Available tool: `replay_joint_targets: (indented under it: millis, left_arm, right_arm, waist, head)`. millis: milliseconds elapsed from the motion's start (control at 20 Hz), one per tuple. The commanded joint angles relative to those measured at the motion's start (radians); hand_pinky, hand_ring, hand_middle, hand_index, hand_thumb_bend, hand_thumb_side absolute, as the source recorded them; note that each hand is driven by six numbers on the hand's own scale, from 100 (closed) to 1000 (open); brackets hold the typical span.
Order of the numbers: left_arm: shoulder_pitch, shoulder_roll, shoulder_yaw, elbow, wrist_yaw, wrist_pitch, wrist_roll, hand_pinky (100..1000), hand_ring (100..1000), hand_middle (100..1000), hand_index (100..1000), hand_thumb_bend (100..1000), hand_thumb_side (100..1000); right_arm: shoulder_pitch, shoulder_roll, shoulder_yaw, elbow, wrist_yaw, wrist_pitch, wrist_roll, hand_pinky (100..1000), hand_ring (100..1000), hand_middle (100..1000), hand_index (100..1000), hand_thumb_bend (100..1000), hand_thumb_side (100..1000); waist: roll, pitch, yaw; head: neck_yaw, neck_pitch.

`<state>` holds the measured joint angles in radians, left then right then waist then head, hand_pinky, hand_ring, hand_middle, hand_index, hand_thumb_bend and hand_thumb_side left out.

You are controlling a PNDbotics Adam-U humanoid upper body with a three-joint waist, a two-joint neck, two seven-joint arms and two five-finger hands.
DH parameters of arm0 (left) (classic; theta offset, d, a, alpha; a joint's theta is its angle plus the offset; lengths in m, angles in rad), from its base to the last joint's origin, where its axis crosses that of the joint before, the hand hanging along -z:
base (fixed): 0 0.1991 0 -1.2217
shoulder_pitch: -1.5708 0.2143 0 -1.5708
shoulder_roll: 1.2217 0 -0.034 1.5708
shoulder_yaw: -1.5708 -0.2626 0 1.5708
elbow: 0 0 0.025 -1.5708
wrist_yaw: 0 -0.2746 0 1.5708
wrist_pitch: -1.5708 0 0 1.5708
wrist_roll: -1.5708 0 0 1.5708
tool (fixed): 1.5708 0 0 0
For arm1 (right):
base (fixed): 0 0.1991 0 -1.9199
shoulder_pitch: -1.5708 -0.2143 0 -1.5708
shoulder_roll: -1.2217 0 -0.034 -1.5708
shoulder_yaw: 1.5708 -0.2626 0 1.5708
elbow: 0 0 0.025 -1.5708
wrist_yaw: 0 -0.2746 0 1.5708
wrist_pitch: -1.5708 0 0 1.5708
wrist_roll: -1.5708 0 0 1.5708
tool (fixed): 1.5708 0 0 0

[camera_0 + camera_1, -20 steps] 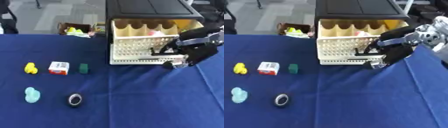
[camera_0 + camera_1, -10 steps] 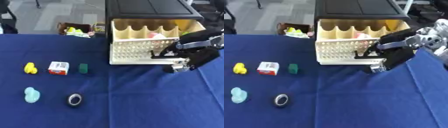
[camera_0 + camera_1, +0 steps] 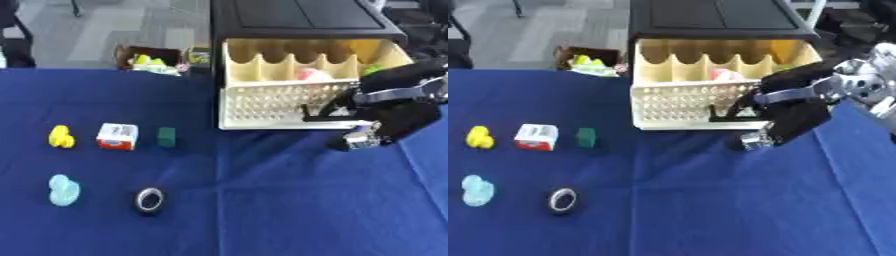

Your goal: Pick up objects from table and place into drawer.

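Observation:
A cream perforated drawer (image 3: pixel 280 102) stands pulled out of a black cabinet (image 3: pixel 297 20). Inside it lie a pink thing (image 3: pixel 308 74) and a green thing (image 3: pixel 372 69). My right hand (image 3: pixel 798 107) is at the drawer's front right, fingers curled at the black drawer handle (image 3: pixel 732 114). On the blue cloth to the left lie a yellow toy (image 3: pixel 59 136), a red and white box (image 3: pixel 116 136), a green cube (image 3: pixel 166 136), a pale blue thing (image 3: pixel 63 190) and a black and silver ring (image 3: pixel 150 199). The left hand does not show.
The blue table (image 3: pixel 262 200) runs across the whole near field. Beyond its far edge on the floor stands a box with yellow and green things (image 3: pixel 150 61). Dark equipment (image 3: pixel 859 30) shows at the upper right.
The drawer has slid a little further out toward me, and my right hand has moved down and nearer with its front. The things on the cloth have not moved.

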<state>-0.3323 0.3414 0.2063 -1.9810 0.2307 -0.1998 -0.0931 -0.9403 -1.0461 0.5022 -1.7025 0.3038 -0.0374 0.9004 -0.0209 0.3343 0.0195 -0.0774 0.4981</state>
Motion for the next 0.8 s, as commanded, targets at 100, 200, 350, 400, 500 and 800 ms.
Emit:
replay_joint_targets:
  millis: [100, 200, 350, 400, 500, 800]
  left_arm:
    - [-0.014, 0.011, 0.007, -0.019, 0.006, 0.0, 0.002, 457, 464, 565, 816, 100, 883]
    - [-0.015, 0.011, 0.006, -0.019, 0.006, 0.0, 0.001, 457, 464, 565, 816, 100, 883]
    - [-0.015, 0.011, 0.006, -0.019, 0.007, 0.0, 0.001, 457, 465, 565, 816, 100, 883]
    - [-0.015, 0.01, 0.006, -0.019, 0.007, 0.001, 0.001, 457, 465, 565, 816, 100, 883]
    - [-0.015, 0.011, 0.006, -0.019, 0.008, 0.0, 0.001, 457, 465, 565, 816, 100, 883]
    - [-0.016, 0.011, 0.006, -0.019, 0.009, 0.001, 0.002, 457, 465, 566, 815, 100, 883]
  right_arm:
    - [0.006, -0.011, 0.016, -0.047, -0.036, -0.002, 0.007, 155, 209, 176, 875, 331, 1000]
    - [0.008, -0.014, 0.018, -0.055, -0.042, 0.0, 0.007, 154, 207, 175, 874, 328, 1000]
    - [0.011, -0.017, 0.018, -0.064, -0.047, 0.006, 0.007, 154, 206, 176, 874, 327, 1000]
    - [0.012, -0.018, 0.018, -0.064, -0.049, 0.009, 0.007, 152, 205, 175, 873, 326, 1000]
    - [0.016, -0.019, 0.018, -0.066, -0.052, 0.011, 0.007, 153, 205, 175, 872, 327, 1000]
    - [0.023, -0.024, 0.018, -0.08, -0.06, 0.013, 0.007, 152, 204, 174, 870, 322, 1000]
  waist:
    - [0.003, -0.016, 0.003]
    - [0.003, -0.016, 0.002]
    - [0.003, -0.017, 0.001]
    - [0.003, -0.017, 0.001]
    - [0.004, -0.017, 0.002]
    - [0.003, -0.017, 0.001]
  head:
    - [-0.002, -0.014]
    - [-0.003, -0.015]
    - [-0.003, -0.016]
    - [-0.003, -0.016]
    - [-0.003, -0.017]
    - [-0.003, -0.018]
